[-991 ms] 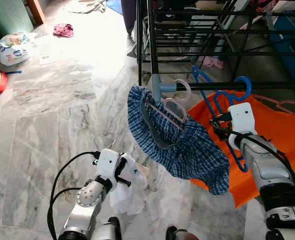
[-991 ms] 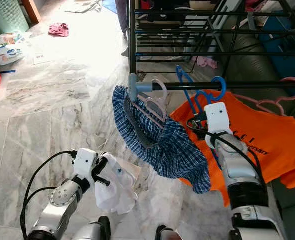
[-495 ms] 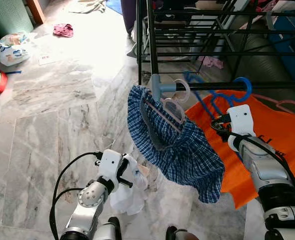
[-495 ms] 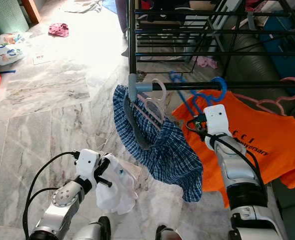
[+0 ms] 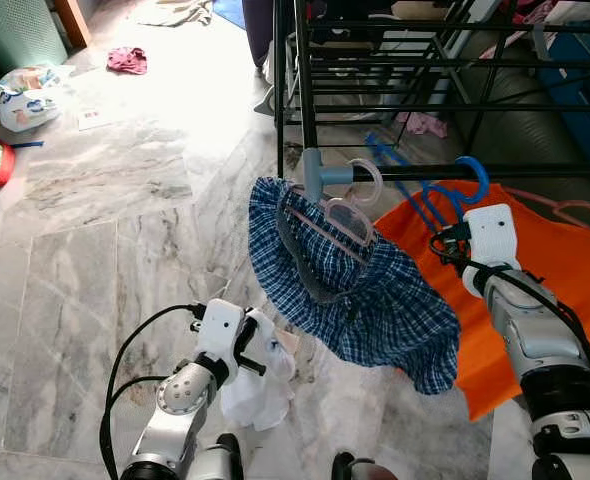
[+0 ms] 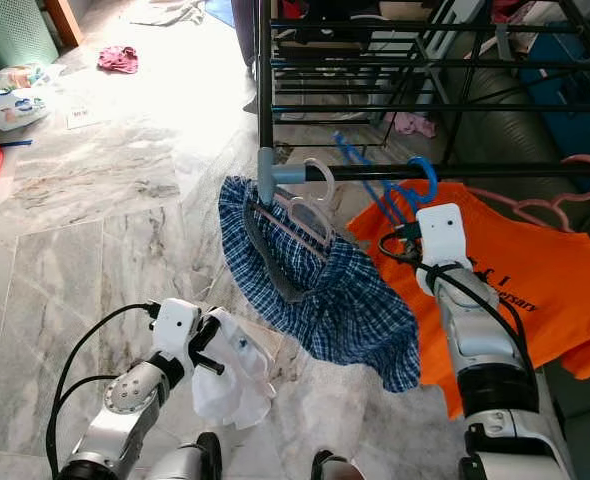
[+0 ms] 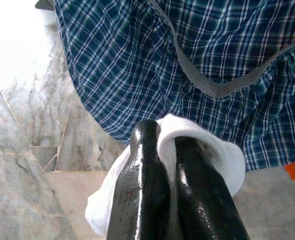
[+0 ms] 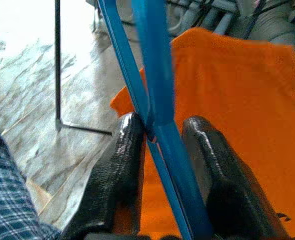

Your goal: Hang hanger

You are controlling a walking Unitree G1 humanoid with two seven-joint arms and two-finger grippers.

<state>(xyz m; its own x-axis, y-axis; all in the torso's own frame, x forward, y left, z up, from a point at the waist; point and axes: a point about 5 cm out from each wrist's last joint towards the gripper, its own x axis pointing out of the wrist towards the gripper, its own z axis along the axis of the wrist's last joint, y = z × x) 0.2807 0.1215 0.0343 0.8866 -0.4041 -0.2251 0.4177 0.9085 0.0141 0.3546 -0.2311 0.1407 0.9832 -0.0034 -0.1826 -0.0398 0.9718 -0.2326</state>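
Swinging back since a moment ago, the plaid shorts [image 5: 360, 290] hang beside the rail [image 5: 535, 171]. My right hand [image 8: 160, 165] is open around the blue hanger [image 5: 445, 195], hook over that rail; I have released it. My left hand [image 7: 170, 165] clenches white cloth [image 5: 260, 375].

**Only a Fragment of Print Can Be Read**

Black lettering runs across the orange garment [image 6: 535, 270] hanging from the drying rack's rail [image 6: 475, 171]. In the right eye view the robot's right arm covers most of it, and what remains legible beside the arm looks like the ending "…rsary", with a few unclear letters in a line above it. A paper [image 5: 93, 117] lies on the floor far off, its print too small to read.
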